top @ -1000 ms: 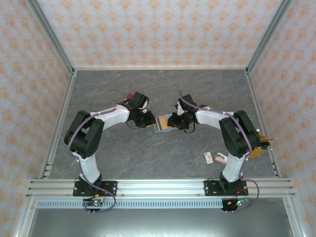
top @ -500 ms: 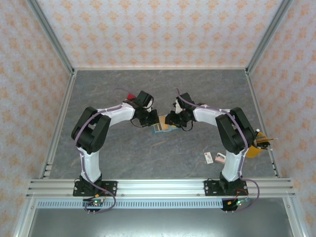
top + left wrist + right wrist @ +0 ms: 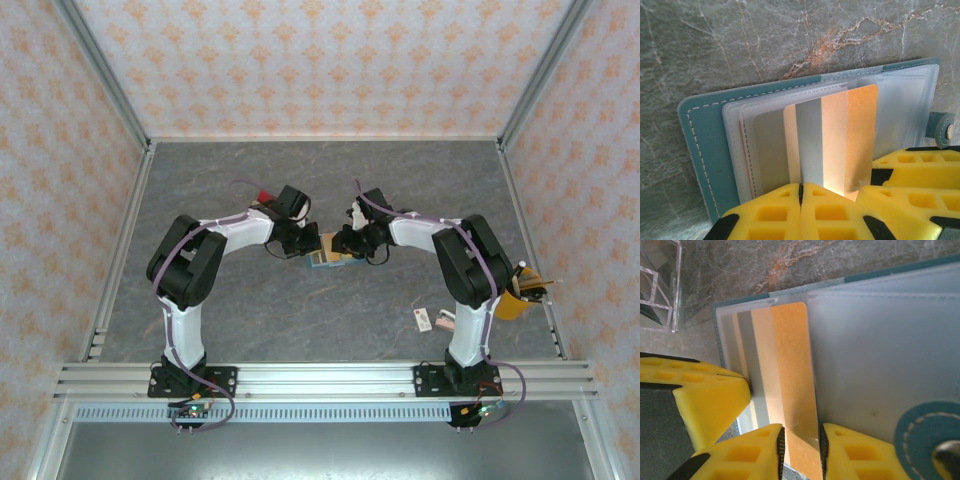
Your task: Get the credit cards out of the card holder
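Observation:
The teal card holder (image 3: 328,259) lies open on the grey table between both arms, its clear sleeves facing up (image 3: 700,145) (image 3: 880,355). A credit card (image 3: 840,135) (image 3: 790,350) with grey, cream and orange bands sticks partway out of a sleeve. My left gripper (image 3: 801,192) (image 3: 312,247) is shut, its yellow tips down on the card's outer end. My right gripper (image 3: 801,440) (image 3: 343,244) hovers over the same card with a narrow gap between its jaws; the orange band shows through the gap. Both grippers nearly touch.
A clear tray (image 3: 657,285) (image 3: 525,292) stands beside the left arm. A small white tag (image 3: 422,318) and a pinkish lump (image 3: 445,321) lie near the right arm's base. A small red piece (image 3: 265,193) lies behind the left arm. Metal rails frame the table.
The left arm has edged right at the holder and its jaws have closed. The right gripper has edged slightly left over the card.

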